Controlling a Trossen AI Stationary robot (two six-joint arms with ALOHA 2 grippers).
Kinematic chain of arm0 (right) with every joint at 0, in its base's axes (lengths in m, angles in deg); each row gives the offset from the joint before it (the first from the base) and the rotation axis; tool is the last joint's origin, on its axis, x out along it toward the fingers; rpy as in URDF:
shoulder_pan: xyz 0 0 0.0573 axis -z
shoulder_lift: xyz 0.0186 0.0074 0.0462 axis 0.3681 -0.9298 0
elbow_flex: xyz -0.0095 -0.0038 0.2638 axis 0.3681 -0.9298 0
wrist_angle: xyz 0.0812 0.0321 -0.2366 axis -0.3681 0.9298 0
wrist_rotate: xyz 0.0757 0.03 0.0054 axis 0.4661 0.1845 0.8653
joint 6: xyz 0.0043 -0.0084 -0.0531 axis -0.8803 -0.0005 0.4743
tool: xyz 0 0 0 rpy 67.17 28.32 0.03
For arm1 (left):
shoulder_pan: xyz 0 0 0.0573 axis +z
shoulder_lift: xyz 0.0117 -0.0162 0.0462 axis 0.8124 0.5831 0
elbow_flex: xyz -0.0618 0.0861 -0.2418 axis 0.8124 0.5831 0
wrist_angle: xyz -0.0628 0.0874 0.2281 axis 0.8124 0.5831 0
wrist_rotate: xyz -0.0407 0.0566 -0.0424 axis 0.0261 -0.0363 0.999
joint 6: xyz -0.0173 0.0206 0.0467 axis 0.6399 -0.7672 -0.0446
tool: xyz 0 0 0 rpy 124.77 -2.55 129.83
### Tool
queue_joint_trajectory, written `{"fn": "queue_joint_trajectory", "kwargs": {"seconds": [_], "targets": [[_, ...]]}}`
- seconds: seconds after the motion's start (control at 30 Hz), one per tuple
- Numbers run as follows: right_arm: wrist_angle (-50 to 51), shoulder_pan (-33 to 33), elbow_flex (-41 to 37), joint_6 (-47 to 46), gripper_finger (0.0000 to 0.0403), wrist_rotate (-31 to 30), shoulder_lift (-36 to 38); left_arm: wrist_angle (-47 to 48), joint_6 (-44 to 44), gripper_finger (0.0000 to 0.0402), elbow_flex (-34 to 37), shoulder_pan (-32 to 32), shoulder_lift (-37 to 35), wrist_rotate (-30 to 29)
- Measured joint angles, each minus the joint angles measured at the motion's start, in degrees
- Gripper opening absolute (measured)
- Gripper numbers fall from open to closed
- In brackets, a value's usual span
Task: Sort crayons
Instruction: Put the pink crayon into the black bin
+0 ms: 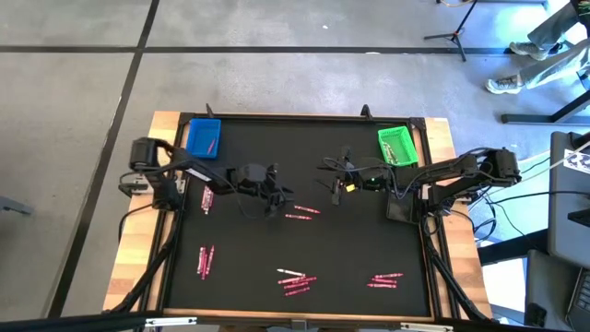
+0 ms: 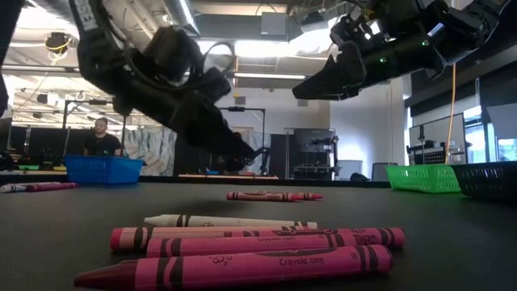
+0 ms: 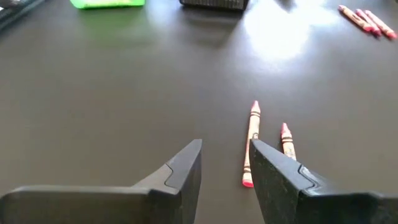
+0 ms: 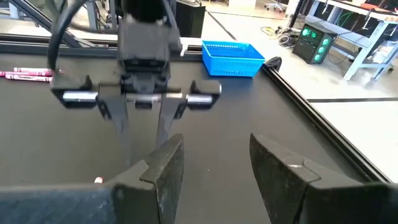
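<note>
Black mat [image 1: 249,175], scattered crayons [image 1: 295,281]

From my overhead camera I see a black mat [image 1: 369,240] on a wooden table [image 1: 134,267], centre of frame. A blue tray [image 1: 204,136] sits at the mat's upper left corner, a green tray [image 1: 397,146] at its upper right. A dark basket [image 2: 487,179] shows at the right edge of my low camera. A seated person [image 2: 100,137] appears far left in that view, behind the table.
</note>
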Motion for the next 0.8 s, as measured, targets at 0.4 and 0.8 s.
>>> {"fn": "queue_joint_trajectory", "kwargs": {"seconds": [0.4, 0.8], "targets": [[0.0, 0.0, 0.0, 0.0, 0.0182, 0.0, 0.0, -4.2, 0.0, 0.0125, -4.7, 0.0, 11.6, 5.7], [0.2, 0.0, 0.0, 0.0, 0.0182, 0.0, 0.0, -3.6, -1.6, 0.0120, -9.9, 0.0, 17.6, 7.9]]}}
